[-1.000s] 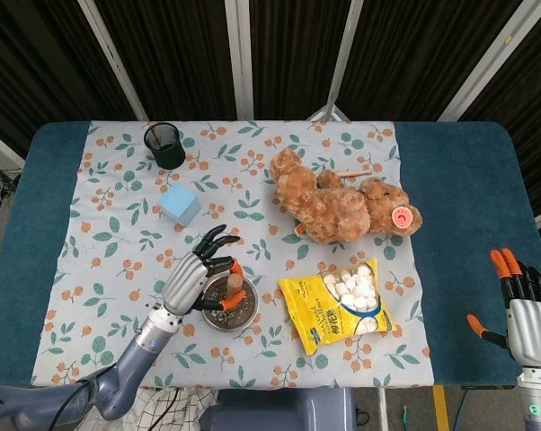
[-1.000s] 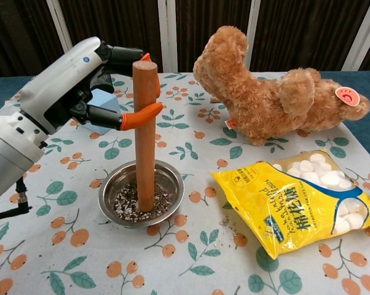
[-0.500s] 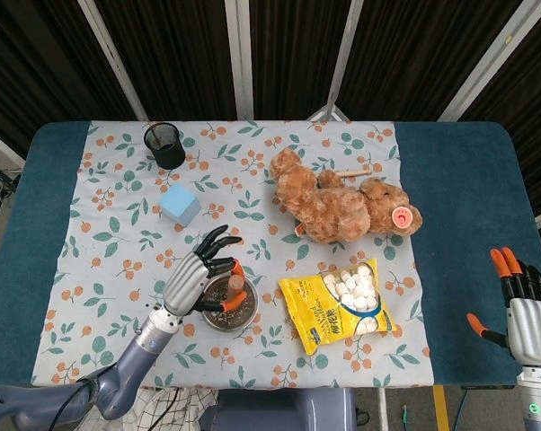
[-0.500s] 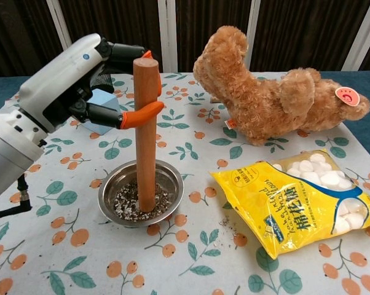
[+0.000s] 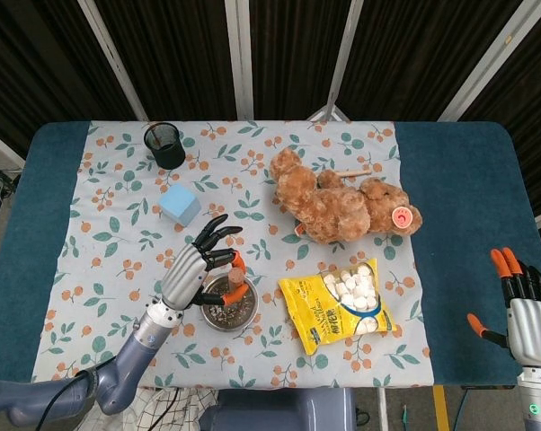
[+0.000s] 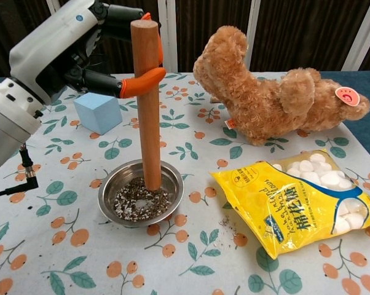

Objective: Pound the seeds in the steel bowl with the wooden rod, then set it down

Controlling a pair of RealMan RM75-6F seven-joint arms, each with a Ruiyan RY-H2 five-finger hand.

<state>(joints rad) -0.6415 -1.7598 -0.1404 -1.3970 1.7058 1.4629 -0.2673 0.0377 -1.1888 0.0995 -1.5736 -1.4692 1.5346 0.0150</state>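
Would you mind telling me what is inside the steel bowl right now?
The steel bowl holds crushed seeds and the wooden rod's lower end, gripped by the left robot hand. Seeds behind the near rim are hidden.

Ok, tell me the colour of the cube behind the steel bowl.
The cube is light blue, clearest in the chest view, sitting on the floral cloth.

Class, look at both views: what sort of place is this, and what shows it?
Probably a robot test bench, not a kitchen: a floral cloth on a blue table, dark curtains behind, and unrelated props like a teddy bear.
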